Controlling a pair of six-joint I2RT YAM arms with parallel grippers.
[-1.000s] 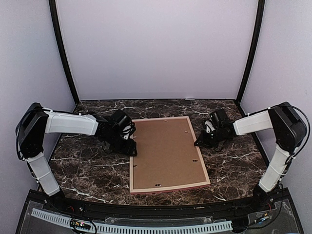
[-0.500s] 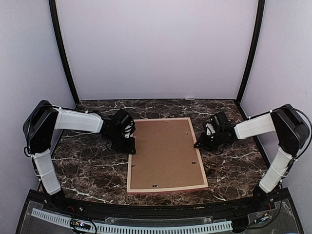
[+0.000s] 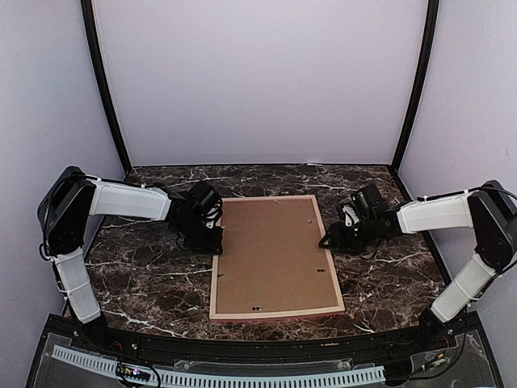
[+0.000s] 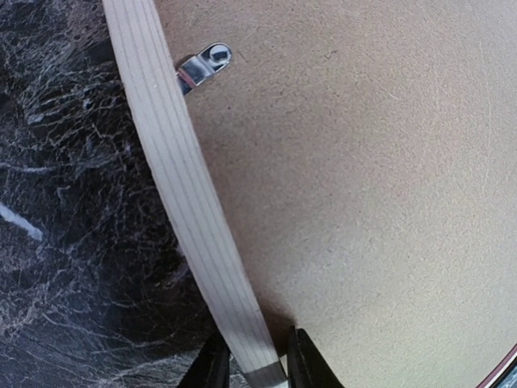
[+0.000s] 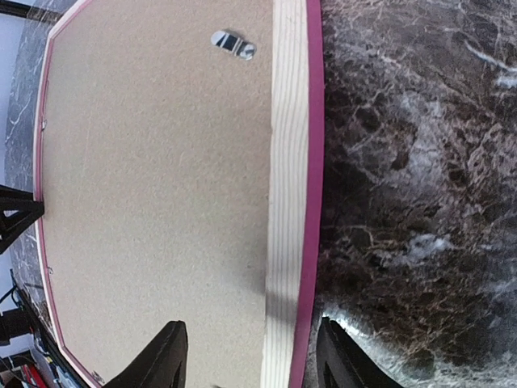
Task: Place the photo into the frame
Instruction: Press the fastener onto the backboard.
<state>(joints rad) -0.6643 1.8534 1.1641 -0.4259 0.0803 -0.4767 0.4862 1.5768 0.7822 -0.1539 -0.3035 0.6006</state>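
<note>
The frame [image 3: 276,312] lies face down in the middle of the table, and a brown backing board [image 3: 275,250] fills its back. The photo is hidden. My left gripper [image 3: 216,242] is at the frame's left side. In the left wrist view this left gripper [image 4: 254,356] is shut on the pale wood rail [image 4: 186,194], with one finger on each side. My right gripper [image 3: 327,241] is at the frame's right side. In the right wrist view the right gripper [image 5: 252,339] stands open astride the rail [image 5: 287,162], and its fingers are clear of the wood.
Small metal retaining tabs sit on the backing near both rails [image 4: 206,61] [image 5: 233,44]. Dark marble tabletop [image 3: 145,275] surrounds the frame. Pale walls and black corner posts [image 3: 105,89] enclose the back and sides.
The frame has shifted slightly left and settled flat. My left jaws have closed onto the left rail. My right jaws have opened off the right rail, and that arm has drawn back a little.
</note>
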